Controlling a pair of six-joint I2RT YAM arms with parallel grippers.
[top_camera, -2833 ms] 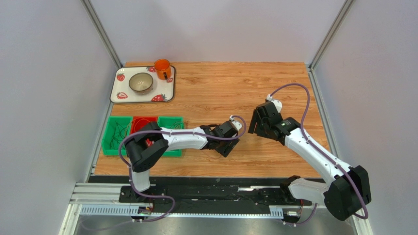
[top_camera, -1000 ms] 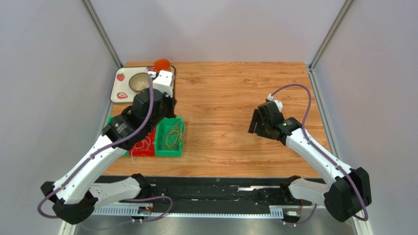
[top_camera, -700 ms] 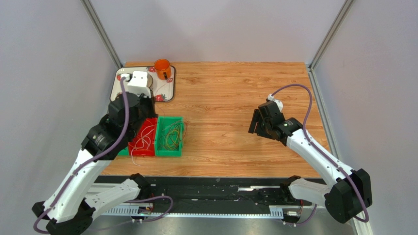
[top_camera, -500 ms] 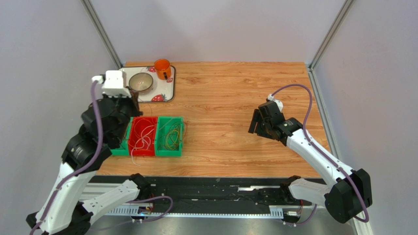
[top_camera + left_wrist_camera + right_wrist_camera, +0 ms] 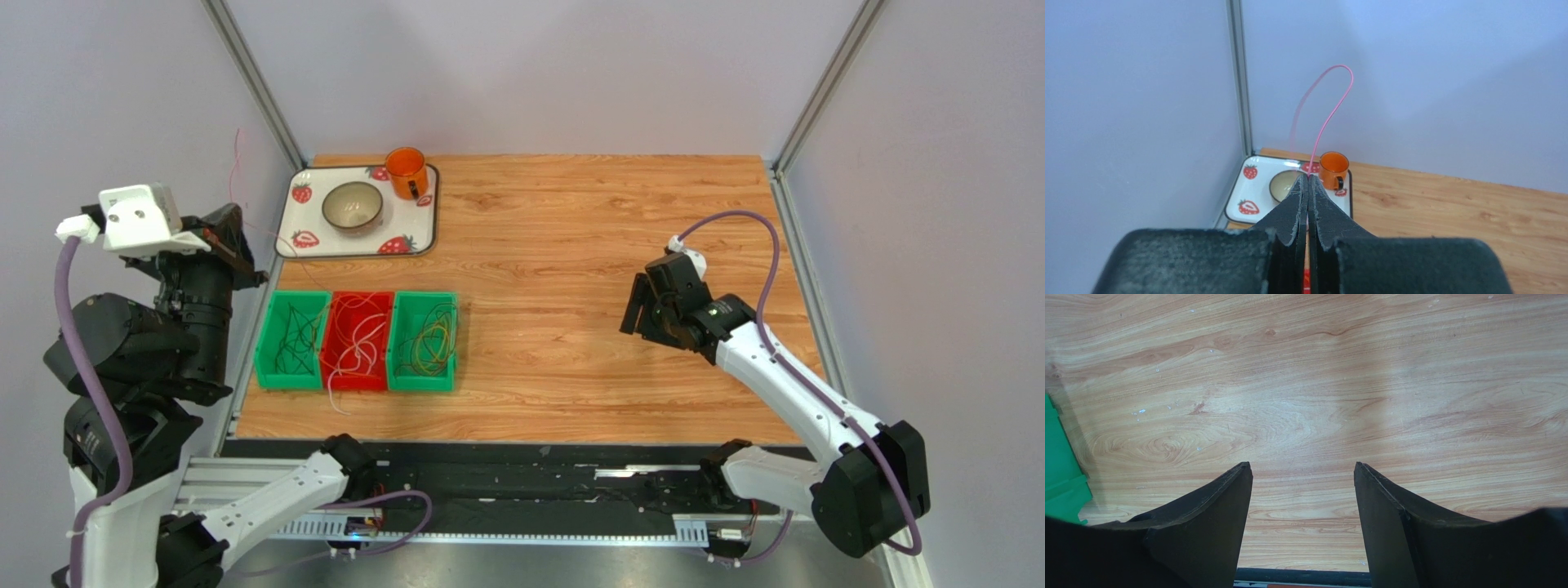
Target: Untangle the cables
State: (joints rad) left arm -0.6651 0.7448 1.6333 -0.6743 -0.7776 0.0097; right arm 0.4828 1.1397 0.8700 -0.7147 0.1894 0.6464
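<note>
My left gripper [image 5: 233,235] is raised beyond the table's left edge, beside the left wall. Its jaws are shut on a thin pink-red cable [image 5: 1341,66] that arcs up from the fingertips [image 5: 1309,179]; in the top view that cable [image 5: 234,153] shows as a faint line against the wall. More cables lie in three bins: dark ones in the left green bin [image 5: 291,339], white and red ones in the red bin [image 5: 358,339], yellow and orange ones in the right green bin [image 5: 423,341]. My right gripper [image 5: 638,312] hovers open over bare wood [image 5: 1303,468], holding nothing.
A strawberry-patterned tray [image 5: 301,240] at the back left carries a beige bowl [image 5: 352,206] and an orange mug [image 5: 406,172]. In the left wrist view the tray [image 5: 1247,202], bowl [image 5: 1281,184] and mug [image 5: 1333,168] lie behind the fingers. A green bin corner [image 5: 1060,471] shows at the left of the right wrist view.
My left arm has swung from the table's middle, over the bins, out to the left wall and upward, its gripper now shut. The right arm has stayed still.
</note>
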